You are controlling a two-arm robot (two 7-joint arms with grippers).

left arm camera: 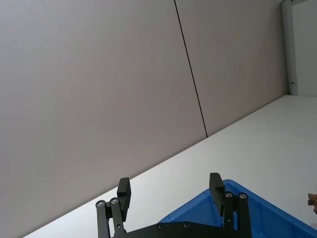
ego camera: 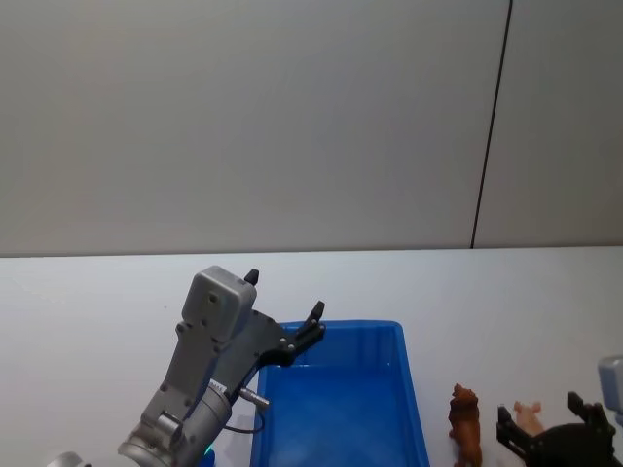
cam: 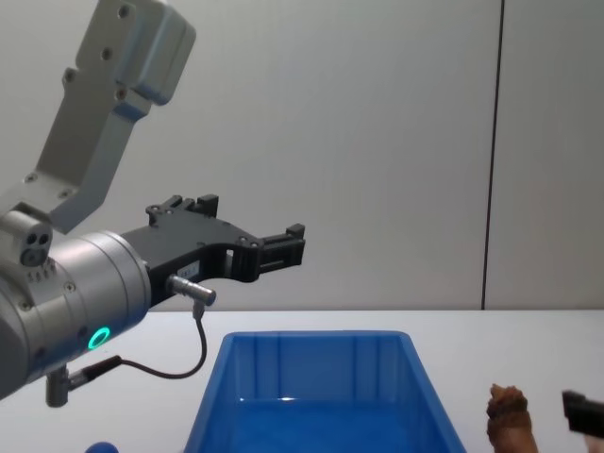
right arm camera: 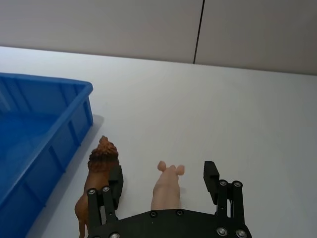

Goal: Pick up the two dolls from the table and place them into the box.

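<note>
Wrist view shows pink toy pig (right arm camera: pixel 167 191) betw. wide-spread R pincer (right arm camera: pixel 163 172).

Behind your work area stands a plain pale grey wall (ego camera: pixel 243 117), running the full width beyond the white table (ego camera: pixel 88 292). One thin dark vertical seam (ego camera: pixel 492 126) divides it right of centre and runs down to the tabletop's far edge. Your left wrist view shows a whiter panel (left arm camera: pixel 303 44) adjoining the grey wall, with a small dark fitting (left arm camera: pixel 292 83) at its edge. Lighting is even and soft.
</note>
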